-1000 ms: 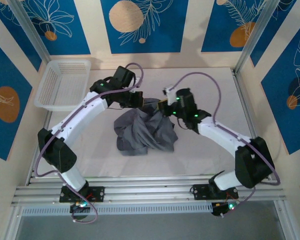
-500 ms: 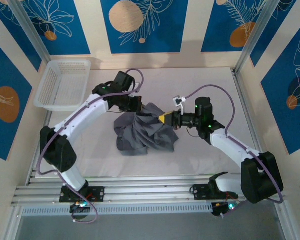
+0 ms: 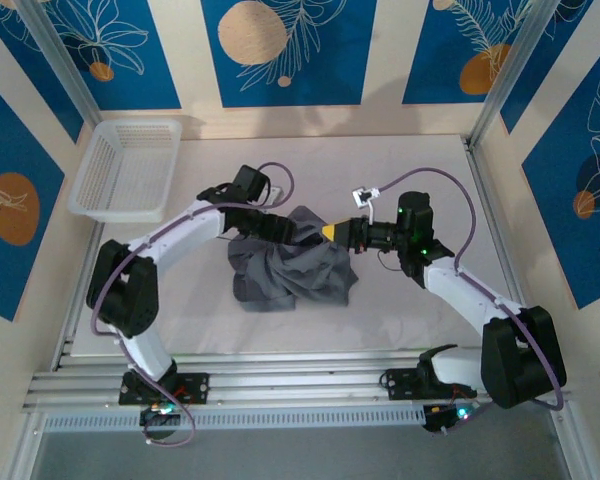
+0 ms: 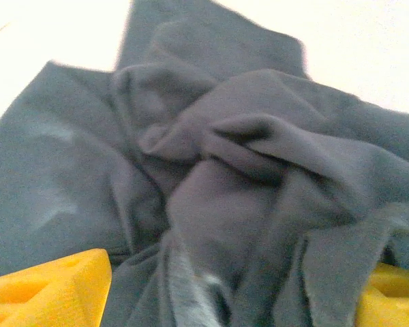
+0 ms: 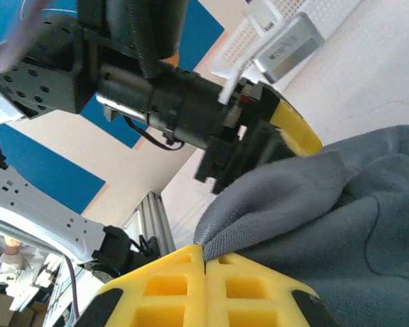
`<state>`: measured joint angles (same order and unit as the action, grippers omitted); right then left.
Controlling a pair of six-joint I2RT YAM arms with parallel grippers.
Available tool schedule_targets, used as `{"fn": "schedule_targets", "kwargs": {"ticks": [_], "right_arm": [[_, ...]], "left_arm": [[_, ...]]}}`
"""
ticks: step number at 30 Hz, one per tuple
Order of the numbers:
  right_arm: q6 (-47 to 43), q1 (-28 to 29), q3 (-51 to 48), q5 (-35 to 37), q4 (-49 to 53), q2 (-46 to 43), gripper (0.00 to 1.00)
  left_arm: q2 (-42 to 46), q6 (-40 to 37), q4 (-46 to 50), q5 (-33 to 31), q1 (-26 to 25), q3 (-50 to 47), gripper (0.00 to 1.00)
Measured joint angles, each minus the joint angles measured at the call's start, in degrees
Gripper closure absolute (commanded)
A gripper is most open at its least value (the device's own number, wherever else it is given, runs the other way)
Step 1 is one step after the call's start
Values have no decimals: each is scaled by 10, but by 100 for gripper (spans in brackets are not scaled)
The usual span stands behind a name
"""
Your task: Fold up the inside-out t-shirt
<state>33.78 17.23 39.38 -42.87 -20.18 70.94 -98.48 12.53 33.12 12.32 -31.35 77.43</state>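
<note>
Garment: the t-shirt (image 3: 290, 268) sat bunched in a grey heap in the middle of the counter (image 3: 410, 300), well apart from the white basket (image 3: 125, 168) in the far-left corner; no sleeve, hem or neck tag could be picked out among the folds
Left side: the left gripper (image 4: 218, 296) was down at the heap's far-left edge, yellow fingers (image 4: 51, 289) spread wide, loose cloth lying between them and nothing pinched, so released
Right side: the right gripper (image 5: 204, 283) reached in from the far right, its fingers clenched on a ridge of grey cloth, with a small peak of fabric running out from their tips, so a firm pinch on the t-shirt
Spacing: the two grippers were close together, facing each other across the far side of the heap
Stage: early, by my read; nothing was flat, nothing was folded, and the cloth needed spreading out first
Handling: light, soft and limp; it looked set to drape and drag rather than hold a shape, and a pinch in the middle seemed likely to lift several layers as one wad
Where to grip: best at an outer edge, I judged, at the hem corners or shoulder seams, with the two holds well apart so that the t-shirt hangs open; those edges were buried in the bundle
Risk: a thin fold could slip from the shut fingers if pulled hard against the heap's drag on the counter
</note>
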Motion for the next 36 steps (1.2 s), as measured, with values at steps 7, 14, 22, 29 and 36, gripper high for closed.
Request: {"fn": "schedule_targets", "kwargs": {"ticks": [7, 14, 22, 29, 36], "right_arm": [[-21, 0, 23, -12, 49, 0, 100], [-30, 0, 38, -17, 78, 0, 100], [-32, -37, 22, -6, 96, 14, 81], [-52, -61, 20, 82, 185, 37, 61], [-71, 126, 21, 358, 186, -115, 76]], "left_arm": [[28, -102, -24, 69, -8, 9, 24], [-10, -141, -30, 112, -24, 48, 62], [-10, -91, -66, 153, -23, 49, 100], [17, -21, -95, 216, -22, 46, 100], [25, 14, -109, 226, -28, 29, 100]]}}
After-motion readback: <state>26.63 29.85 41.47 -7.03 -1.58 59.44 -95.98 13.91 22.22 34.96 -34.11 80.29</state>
